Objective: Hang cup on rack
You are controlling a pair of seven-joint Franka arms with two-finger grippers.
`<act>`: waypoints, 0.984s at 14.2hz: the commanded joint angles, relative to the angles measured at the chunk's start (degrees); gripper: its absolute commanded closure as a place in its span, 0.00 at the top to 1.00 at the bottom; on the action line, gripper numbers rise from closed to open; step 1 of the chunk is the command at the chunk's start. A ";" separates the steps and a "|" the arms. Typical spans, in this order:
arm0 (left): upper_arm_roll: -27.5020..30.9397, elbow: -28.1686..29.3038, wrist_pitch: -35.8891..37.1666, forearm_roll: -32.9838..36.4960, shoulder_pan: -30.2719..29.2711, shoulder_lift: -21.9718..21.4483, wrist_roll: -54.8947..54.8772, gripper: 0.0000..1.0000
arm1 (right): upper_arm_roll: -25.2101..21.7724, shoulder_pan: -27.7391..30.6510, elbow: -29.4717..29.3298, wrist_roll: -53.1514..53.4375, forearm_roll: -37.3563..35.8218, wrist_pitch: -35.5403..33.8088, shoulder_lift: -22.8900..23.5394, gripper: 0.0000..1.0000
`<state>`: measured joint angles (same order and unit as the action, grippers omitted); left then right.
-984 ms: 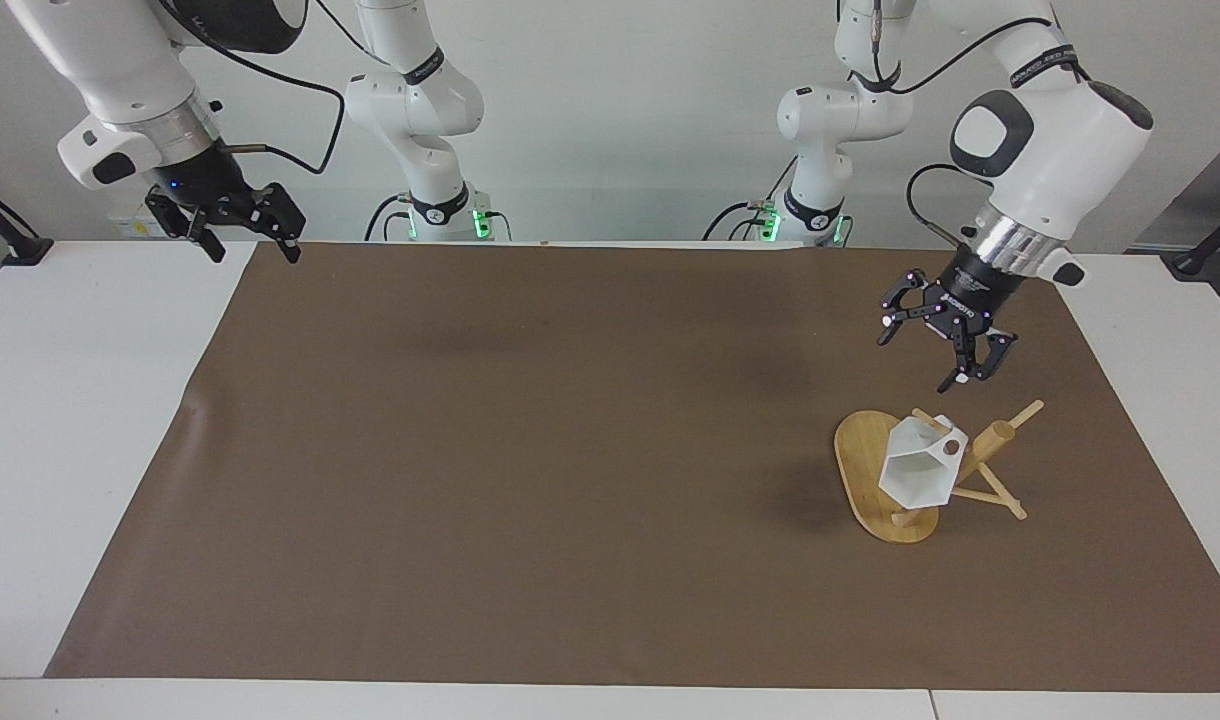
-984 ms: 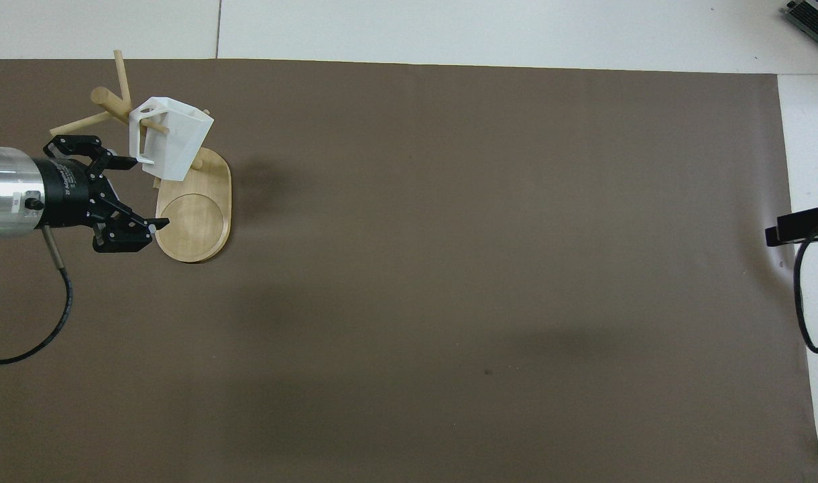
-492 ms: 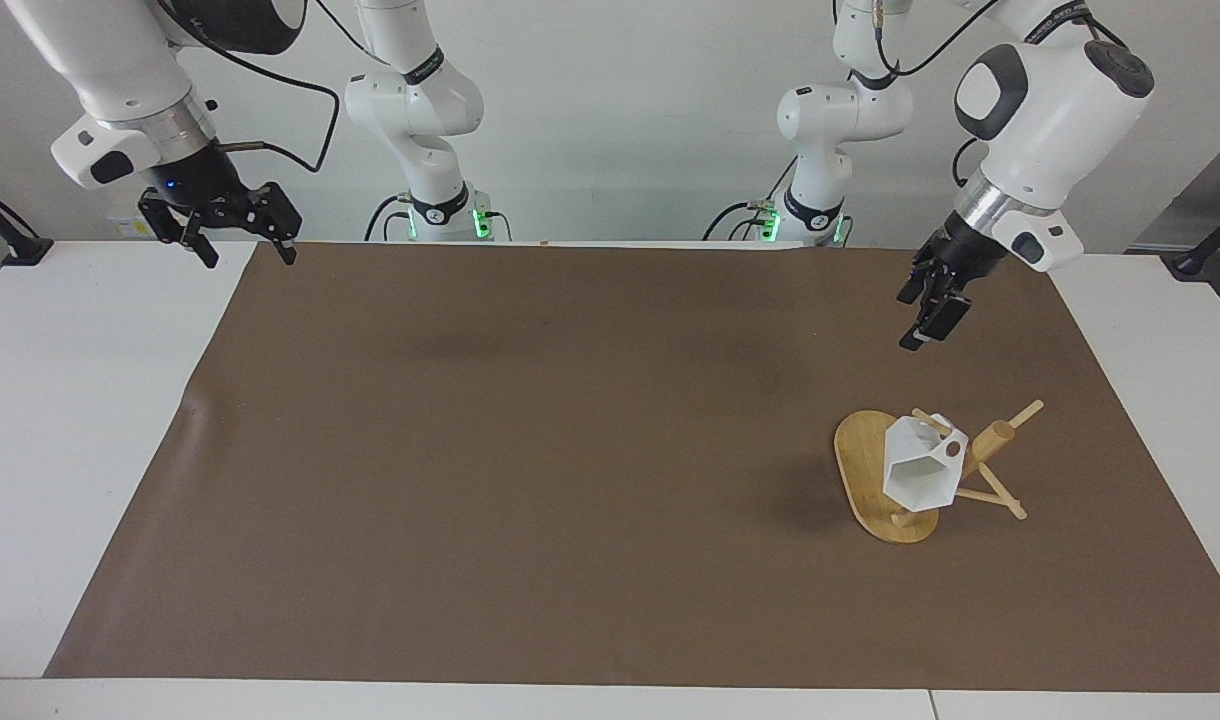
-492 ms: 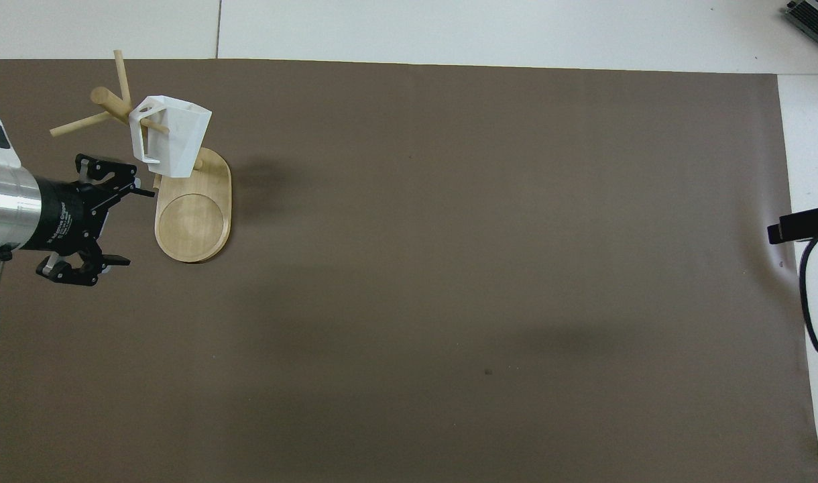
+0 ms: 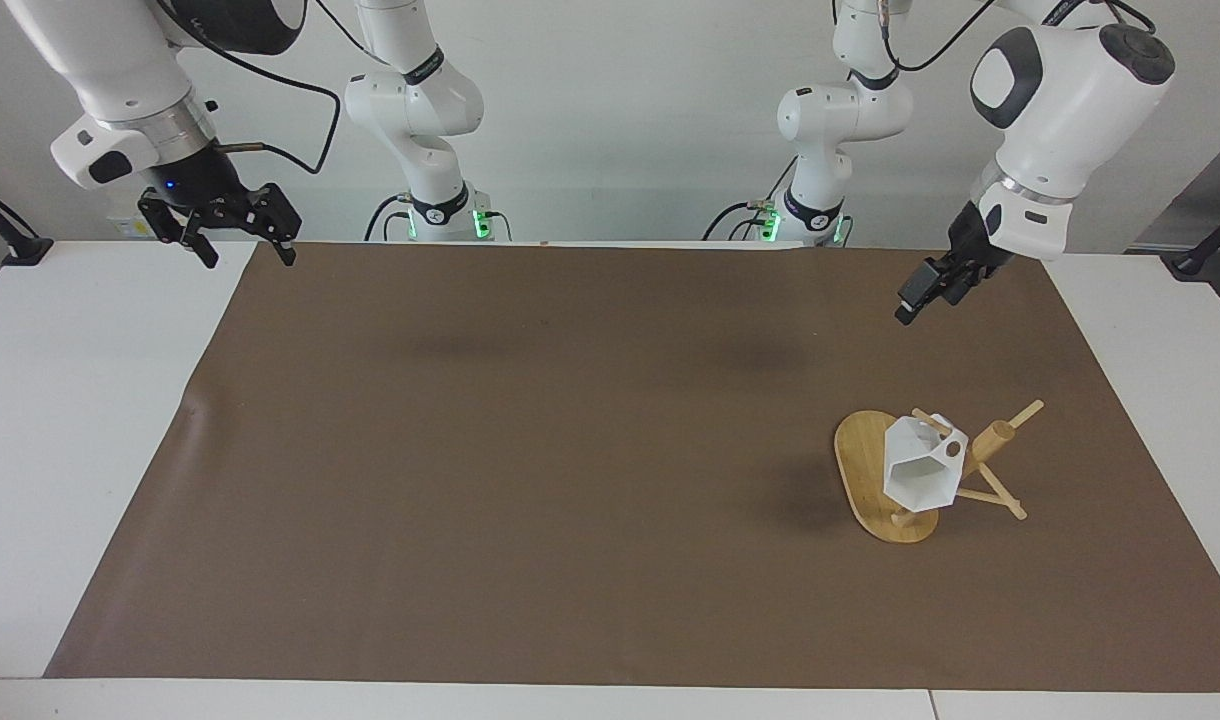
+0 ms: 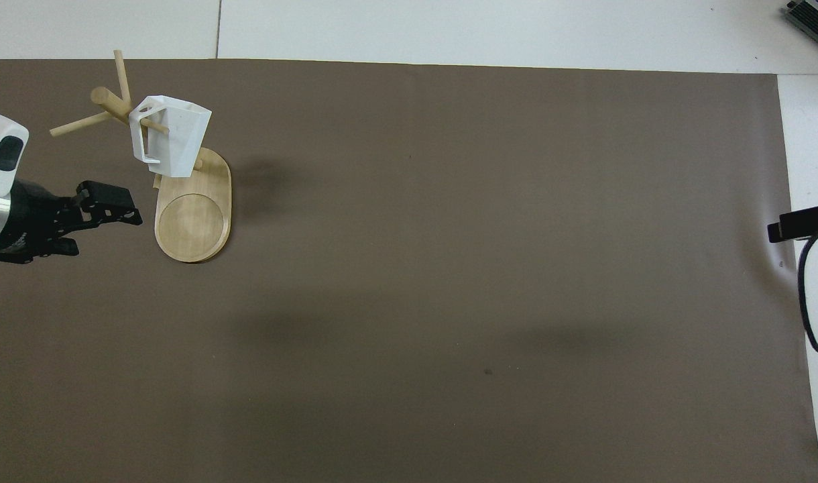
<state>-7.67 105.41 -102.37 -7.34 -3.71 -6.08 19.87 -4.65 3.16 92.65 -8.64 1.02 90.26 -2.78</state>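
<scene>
Right hand, at the right arm's end of the bench, waits up in the air over the edge of the brown mat, released and empty. Cup hangs by its pierced handle on a peg of the rack, tilted, mouth turned away from the robots, nothing touching it. My left hand, which a second ago hovered spread just above the rack, is now raised and drawn back toward my base, over bare mat, released and empty. I judge the hanging done; only the retreat remains.
</scene>
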 commanded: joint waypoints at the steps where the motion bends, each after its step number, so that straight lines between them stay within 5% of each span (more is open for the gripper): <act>1: -0.33 -4.41 4.44 4.34 -0.95 1.07 -8.16 1.00 | -0.62 -0.61 0.95 0.99 -0.14 1.32 -0.47 1.00; 10: 0.11 -17.35 17.64 6.55 -0.17 5.11 -18.37 1.00 | -0.62 -0.61 0.95 1.17 -0.05 1.23 -0.39 1.00; 14: 8.54 -17.08 17.91 6.55 8.09 3.79 -18.82 1.00 | -0.62 -0.61 0.95 1.08 -0.05 1.23 -0.39 1.00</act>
<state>-3.18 89.80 -86.38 -1.99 -0.05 -2.29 1.96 -4.66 3.16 92.75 -8.50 1.02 90.29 -2.77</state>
